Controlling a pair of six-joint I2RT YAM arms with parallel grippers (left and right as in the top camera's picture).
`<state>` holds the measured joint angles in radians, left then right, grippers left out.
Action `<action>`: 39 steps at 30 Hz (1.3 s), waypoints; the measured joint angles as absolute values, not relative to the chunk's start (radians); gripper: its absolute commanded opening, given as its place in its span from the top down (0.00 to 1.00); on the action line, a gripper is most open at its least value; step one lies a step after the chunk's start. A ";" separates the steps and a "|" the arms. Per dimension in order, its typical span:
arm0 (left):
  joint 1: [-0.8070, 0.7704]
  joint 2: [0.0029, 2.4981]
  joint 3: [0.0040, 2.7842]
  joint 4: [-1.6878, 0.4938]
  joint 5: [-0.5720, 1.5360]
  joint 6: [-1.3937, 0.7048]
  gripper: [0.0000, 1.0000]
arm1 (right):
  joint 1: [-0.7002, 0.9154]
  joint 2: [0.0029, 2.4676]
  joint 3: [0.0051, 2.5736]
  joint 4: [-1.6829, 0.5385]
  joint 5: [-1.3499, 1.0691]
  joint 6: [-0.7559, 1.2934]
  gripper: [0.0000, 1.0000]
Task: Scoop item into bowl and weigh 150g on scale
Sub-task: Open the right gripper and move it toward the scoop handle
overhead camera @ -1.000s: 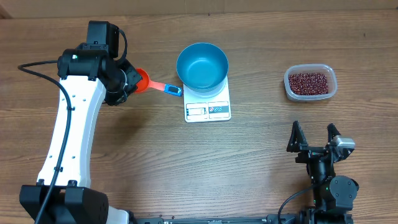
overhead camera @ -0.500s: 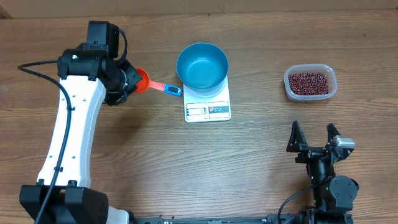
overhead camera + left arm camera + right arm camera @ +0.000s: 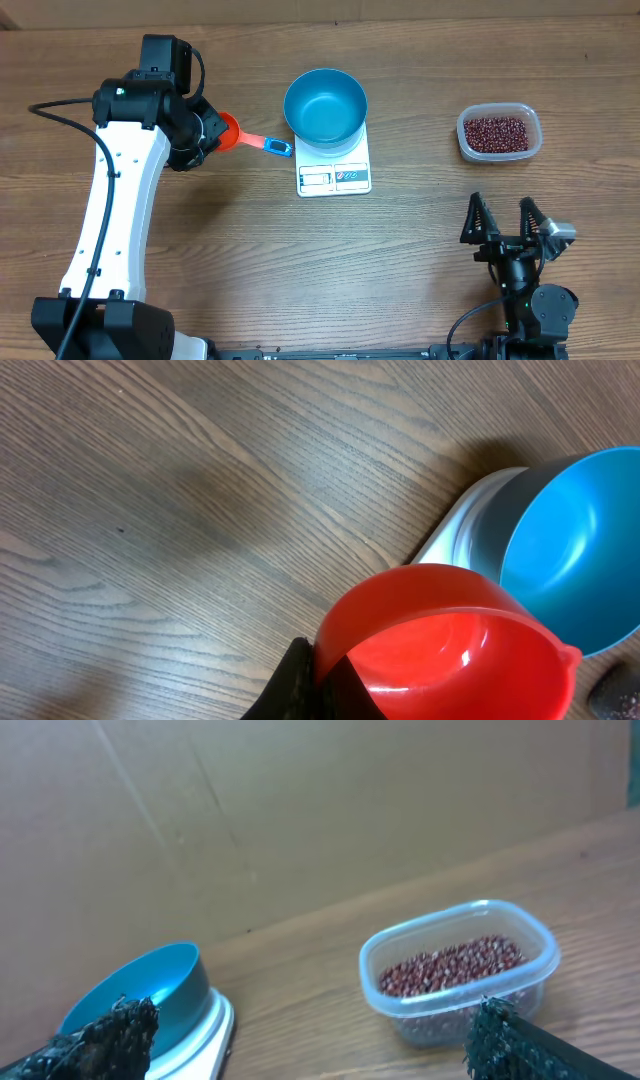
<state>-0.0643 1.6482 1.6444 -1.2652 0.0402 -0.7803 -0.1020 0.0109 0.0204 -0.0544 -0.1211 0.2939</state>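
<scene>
- While the left end effector (image 3: 213, 136) stays out at the left of the counter (image 3: 260, 265), it is clenched on a red scoop (image 3: 232, 131), gripping at the cup end.
- The left wrist view shows the cup's glossy inside bare, with no beans in it.
- The scoop does not rest on the counter but hangs well above it.
- The scoop's long axis runs roughly left to right, with the blue handle tip pointing toward the scale (image 3: 335, 177) and held just beside it.
- The blue bowl (image 3: 325, 105) sits on the rear part of the scale and looks empty, so the weighing has not begun.
- The display and buttons show in front of the bowl, but the reading is too small to make out.
- The beans (image 3: 496, 131) all lie in a clear tub (image 3: 465, 148) at the far right of the counter.
- Bowl and scale stand between scoop and tub, so the beans are well apart from the scoop, straight off its handle end.
- The right end effector (image 3: 500, 212) is released and holds nothing; it sits near the front edge, with the tub straight ahead of it.
- By my reading the right arm is much nearer the beans, yet the left one holds the tool.
- The coming move likely means reaching for the tub with the right arm while the left one keeps holding the scoop.
</scene>
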 measured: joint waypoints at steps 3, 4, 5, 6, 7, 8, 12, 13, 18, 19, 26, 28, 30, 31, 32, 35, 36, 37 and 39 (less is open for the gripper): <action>-0.064 1.648 1.644 -1.265 0.040 -0.780 0.96 | -0.102 0.011 0.037 -0.086 -0.128 0.307 0.00; -0.064 1.648 1.644 -1.266 0.040 -0.780 0.96 | -0.102 0.011 0.049 -0.102 -0.130 0.310 0.00; -0.064 1.648 1.644 -1.265 0.040 -0.780 0.96 | -0.102 0.011 0.062 -0.118 -0.131 0.314 0.00; -0.064 1.648 1.644 -1.266 0.040 -0.780 0.96 | -0.102 0.011 0.075 -0.130 -0.131 0.314 0.00; -0.064 1.648 1.644 -1.265 0.040 -0.780 0.96 | -0.102 0.011 0.087 -0.142 -0.131 0.315 0.00; -0.064 1.648 1.644 -1.266 0.040 -0.780 0.96 | -0.102 0.011 0.100 -0.159 -0.132 0.316 0.00; -0.064 1.648 1.644 -1.266 0.040 -0.780 0.96 | -0.102 0.015 0.133 -0.188 -0.131 0.322 0.00; -0.064 1.648 1.644 -1.266 0.040 -0.780 0.96 | -0.102 0.023 0.142 -0.189 -0.131 0.326 0.00; -0.064 1.648 1.644 -1.268 0.040 -0.780 0.96 | -0.102 0.107 0.194 -0.192 -0.132 0.342 0.00; -0.064 1.648 1.644 -1.268 0.040 -0.781 0.96 | -0.102 0.126 0.204 -0.193 -0.133 0.345 0.00; -0.064 1.648 1.644 -1.269 0.038 -0.780 0.96 | -0.102 0.336 0.315 -0.195 -0.181 0.360 0.00; -0.064 1.648 1.644 -1.269 0.037 -0.781 0.96 | -0.102 0.387 0.346 -0.195 -0.199 0.363 0.00; -0.064 1.648 1.644 -1.269 0.036 -0.780 0.96 | -0.102 0.449 0.384 -0.195 -0.227 0.363 0.00; -0.064 1.648 1.644 -1.269 0.036 -0.781 0.96 | -0.102 0.479 0.402 -0.195 -0.241 0.364 0.00; -0.064 1.648 1.644 -1.269 0.036 -0.780 0.96 | -0.102 0.508 0.418 -0.194 -0.255 0.365 0.00; -0.064 1.648 1.644 -1.269 0.036 -0.781 0.96 | -0.102 0.601 0.462 -0.195 -0.302 0.380 0.00; -0.064 1.648 1.644 -1.269 0.036 -0.781 0.96 | -0.102 0.618 0.468 -0.194 -0.312 0.385 0.00; -0.064 1.648 1.644 -1.269 0.036 -0.781 0.96 | -0.102 0.642 0.476 -0.194 -0.324 0.392 0.00; -0.064 1.648 1.644 -1.269 0.036 -0.781 0.96 | -0.102 0.675 0.481 -0.192 -0.346 0.400 0.00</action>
